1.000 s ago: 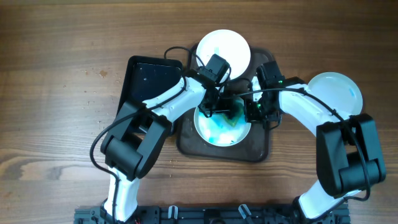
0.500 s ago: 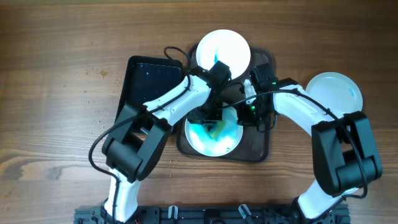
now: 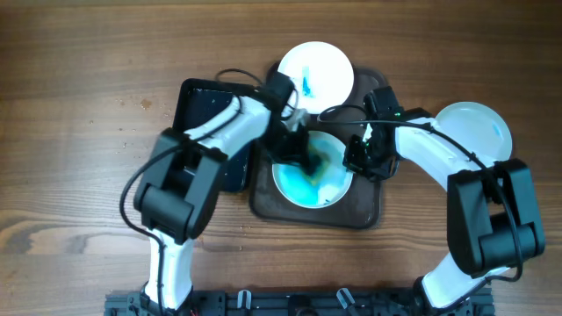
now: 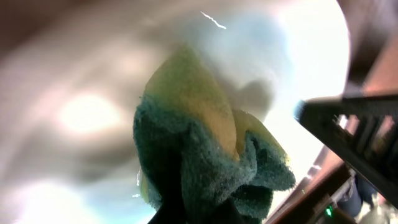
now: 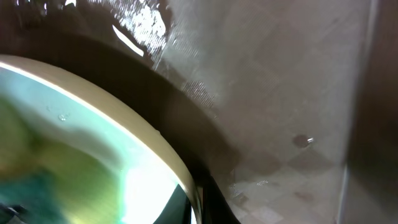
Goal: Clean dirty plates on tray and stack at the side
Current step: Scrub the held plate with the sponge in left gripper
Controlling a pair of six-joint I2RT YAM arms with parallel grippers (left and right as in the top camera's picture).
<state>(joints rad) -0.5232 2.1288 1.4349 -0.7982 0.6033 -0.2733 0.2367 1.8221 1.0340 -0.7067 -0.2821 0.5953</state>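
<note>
Clearly the scrubbing step is in hand. On the near-middle of the tray (image 3: 369, 215) lies the smeared plate (image 3: 318, 186), flat and face up, washed with blue-green. The left gripper (image 3: 299, 158) comes in over the tray's left rim, closed on a bunched yellow-green sponge (image 4: 205, 155) that presses into the plate. The right gripper (image 3: 358, 158) sits at the plate's right edge. Its wrist view shows two dark fingertips, one on each side of the rim, so it clamps the rim.

At the tray's far end a second plate (image 3: 318, 63) overhangs the rim, carrying a few blue streaks. Off the tray's right side, on the table, a third plate (image 3: 474, 127) looks nearly plain.

Next, I judge, the sponge must sweep the remaining smear, then the plate must go to that right-hand plate.

The plates are round, so none has a heading. The tray's long axis runs from the robot's side toward the far side.
</note>
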